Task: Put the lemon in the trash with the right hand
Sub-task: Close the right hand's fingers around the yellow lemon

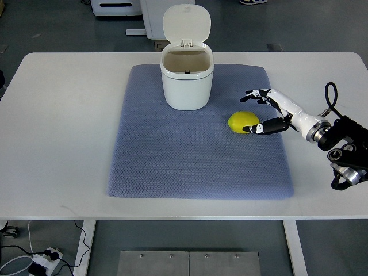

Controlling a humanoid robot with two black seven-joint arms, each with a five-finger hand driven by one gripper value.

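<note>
A yellow lemon (242, 122) lies on the blue-grey mat (172, 155), to the right of and a little nearer than the white trash bin (187, 76). The bin stands at the mat's far middle with its lid flipped up and its inside showing. My right hand (250, 114) reaches in from the right edge, its fingers spread. The thumb's tip is over the lemon's near side, and the other fingers (253, 95) hover beyond it. The hand holds nothing. My left arm does not show.
The mat lies on a white table (57, 132) whose near edge runs along the bottom. Beyond the table's far edge stands white equipment (118, 7) on a grey floor. A power strip and cables (43, 261) lie on the floor at the lower left.
</note>
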